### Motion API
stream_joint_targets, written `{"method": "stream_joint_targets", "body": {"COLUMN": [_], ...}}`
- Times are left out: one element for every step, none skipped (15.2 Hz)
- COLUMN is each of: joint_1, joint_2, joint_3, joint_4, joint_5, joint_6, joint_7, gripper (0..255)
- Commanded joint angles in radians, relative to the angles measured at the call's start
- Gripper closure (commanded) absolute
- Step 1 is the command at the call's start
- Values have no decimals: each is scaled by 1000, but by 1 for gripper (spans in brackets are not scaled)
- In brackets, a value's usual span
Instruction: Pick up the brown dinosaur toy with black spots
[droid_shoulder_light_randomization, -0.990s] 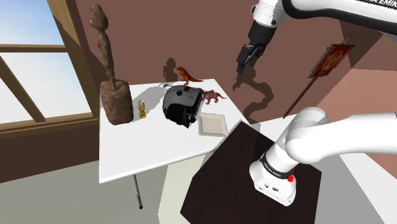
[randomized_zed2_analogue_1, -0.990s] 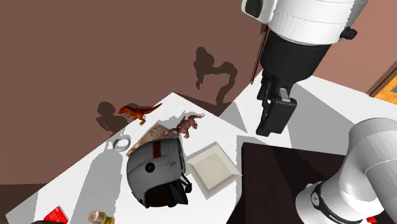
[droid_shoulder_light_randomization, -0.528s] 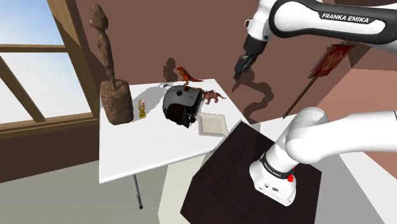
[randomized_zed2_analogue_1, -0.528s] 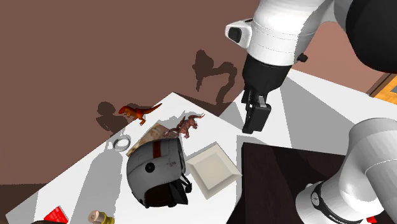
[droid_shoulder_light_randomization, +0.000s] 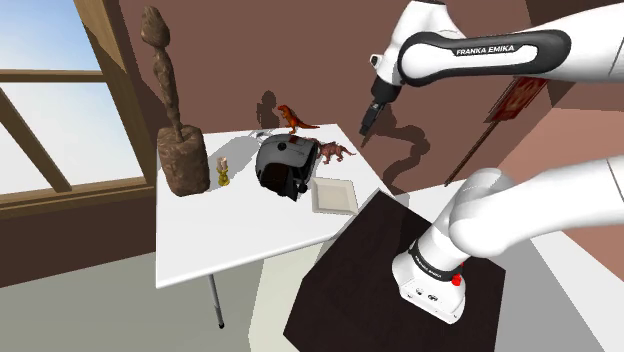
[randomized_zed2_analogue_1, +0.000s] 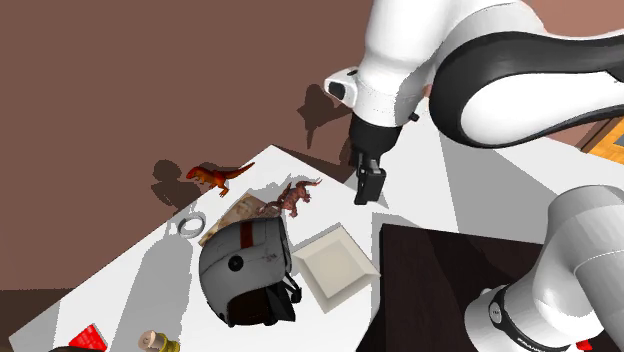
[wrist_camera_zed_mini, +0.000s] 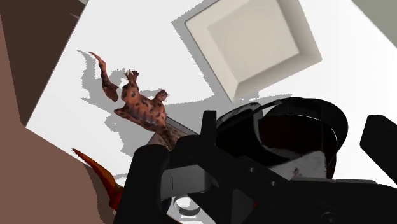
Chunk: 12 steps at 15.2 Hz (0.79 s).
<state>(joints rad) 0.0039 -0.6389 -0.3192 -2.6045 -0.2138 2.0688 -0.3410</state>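
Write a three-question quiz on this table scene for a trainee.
1. True or false: the tool holds the brown spotted dinosaur toy.
2. The square dish lies: A) beside the helmet; B) atop it; C) under it.
3. How many dinosaur toys stand on the table?
Key: 1 false, the tool hovers clear of it; 2 A; 3 two, the brown one and an orange dinosaur.

Bright, sharp renders, hard-edged shadows on white table (droid_shoulder_light_randomization: 232, 232) and brown wall (randomized_zed2_analogue_1: 100, 80).
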Motion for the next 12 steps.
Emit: {"method": "stream_joint_targets", "body": {"joint_1": [9,15,23,33,44,57,72,88,106,124,144,162], "joint_2": [60,94,130,168,207,248,291,335,380,427,476,526], "joint_3": [-46,-70,-94,-118,-143,-168,-193,-218,-243,-268,-291,-312], "joint_4": [-6,-4,-1,4,11,20,31,43,57,73,90,110], "joint_5": [-12,-13,-13,-9,-2,9,25,46,74,108,151,203], "joint_6": [81,120,159,197,234,271,308,343,376,408,438,465], "joint_7": [-66,-99,-133,-169,-206,-245,-287,-332,-380,-433,-491,-555], "gripper": [0,0,0,0,0,0,0,0,0,0,0,0]}}
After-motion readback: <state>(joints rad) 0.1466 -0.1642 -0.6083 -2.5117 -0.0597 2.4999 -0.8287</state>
